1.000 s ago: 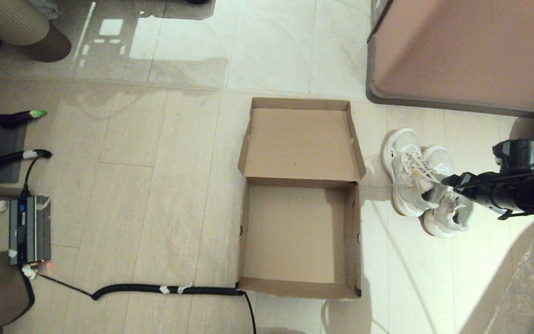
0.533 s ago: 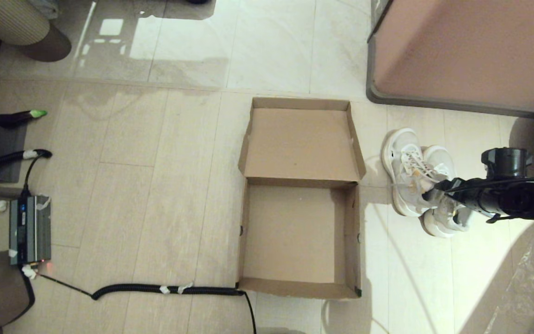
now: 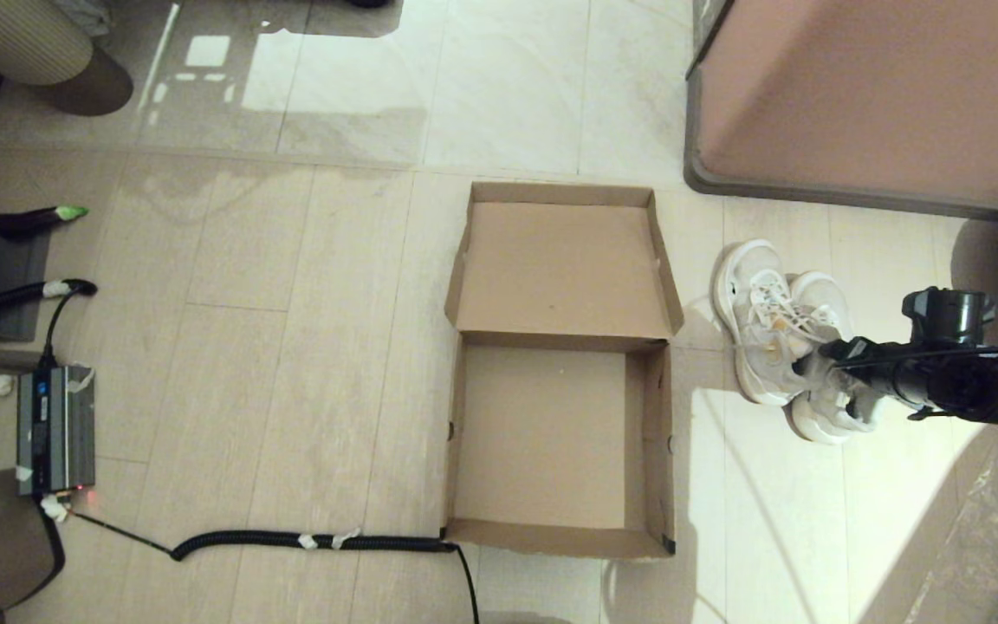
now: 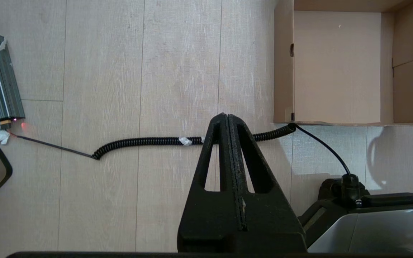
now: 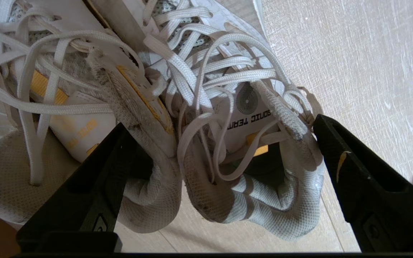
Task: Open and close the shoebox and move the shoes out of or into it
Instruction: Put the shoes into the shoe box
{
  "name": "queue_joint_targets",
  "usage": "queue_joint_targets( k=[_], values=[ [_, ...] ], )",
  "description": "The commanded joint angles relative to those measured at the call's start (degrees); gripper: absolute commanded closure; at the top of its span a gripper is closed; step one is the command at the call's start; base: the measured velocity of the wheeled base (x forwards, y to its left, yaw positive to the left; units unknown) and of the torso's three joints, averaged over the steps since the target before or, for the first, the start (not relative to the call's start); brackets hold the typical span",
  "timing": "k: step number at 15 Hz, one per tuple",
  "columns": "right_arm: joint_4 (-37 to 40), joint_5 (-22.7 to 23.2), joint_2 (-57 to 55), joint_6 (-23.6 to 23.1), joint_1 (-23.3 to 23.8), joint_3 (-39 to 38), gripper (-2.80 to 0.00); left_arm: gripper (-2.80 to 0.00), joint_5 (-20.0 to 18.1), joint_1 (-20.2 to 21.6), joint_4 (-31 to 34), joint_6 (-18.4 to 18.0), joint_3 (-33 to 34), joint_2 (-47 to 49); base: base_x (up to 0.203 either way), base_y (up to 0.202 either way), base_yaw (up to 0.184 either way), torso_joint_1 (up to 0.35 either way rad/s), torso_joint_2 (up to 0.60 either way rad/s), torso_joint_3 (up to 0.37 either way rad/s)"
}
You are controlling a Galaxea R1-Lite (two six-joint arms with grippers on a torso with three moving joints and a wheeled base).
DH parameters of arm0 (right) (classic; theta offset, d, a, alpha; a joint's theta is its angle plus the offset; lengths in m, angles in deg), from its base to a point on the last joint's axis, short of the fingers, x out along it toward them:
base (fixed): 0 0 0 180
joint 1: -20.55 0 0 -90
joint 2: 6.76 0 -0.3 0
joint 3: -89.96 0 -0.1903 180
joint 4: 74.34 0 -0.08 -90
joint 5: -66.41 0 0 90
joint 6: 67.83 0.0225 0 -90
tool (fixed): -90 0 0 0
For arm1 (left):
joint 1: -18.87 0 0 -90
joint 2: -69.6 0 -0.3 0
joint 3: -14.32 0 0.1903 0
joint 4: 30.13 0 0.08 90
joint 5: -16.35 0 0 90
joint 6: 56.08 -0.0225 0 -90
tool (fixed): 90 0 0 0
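The right gripper [image 5: 221, 157] is down at the heel end of the shoes [image 3: 789, 342], its 2 black fingers [image 5: 364, 179] spread wide; in the right wrist view 1 finger sits inside the collar of the shoe nearer the box and the other stands outside the far shoe's heel, so the 2 inner collars and a tangle of white laces lie between them, and nothing is gripped yet. In the head view this arm reaches in from the robot's right, low over the pair, which rests on the floor just beside the right wall of the shoebox [image 3: 659, 433]. The box lies open, lid flap folded flat away from the robot, and its tray holds nothing. The left gripper [image 4: 232, 172] is parked near the robot, fingers pressed together on nothing, hovering above a coiled black cable [image 4: 149, 143] that runs along the floor to the box's near left corner. The step in hand looks like grasping the pair to load it; the next move calls for pinching both collars firmly, lifting clear of the box wall, then carrying leftward over the tray without snagging loose laces
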Motion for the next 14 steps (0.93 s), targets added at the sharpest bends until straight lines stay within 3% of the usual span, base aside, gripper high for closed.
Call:
queue_joint_targets(
  k=[1, 5, 14],
  values=[
    [-0.4, -0.5, -0.7, -1.9, -0.7, -1.5, -2.80, 0.00, -0.1, 0.0, 0.2, -0.1, -0.1, 0.3, 0.000, 0.000, 0.000, 0.000, 0.00, 0.000],
    [-7.6, -2.7, 2.1, -5.4, -3.7, -7.4, -2.80, 0.00, -0.1, 0.0, 0.2, -0.1, -0.1, 0.8, 0.000, 0.000, 0.000, 0.000, 0.00, 0.000],
    [-7.7, -5.8, 5.9, -5.8, -5.1, -9.4, -2.80, 0.00, -0.1, 0.0, 0.6, -0.1, -0.2, 1.5, 0.000, 0.000, 0.000, 0.000, 0.00, 0.000]
  ],
)
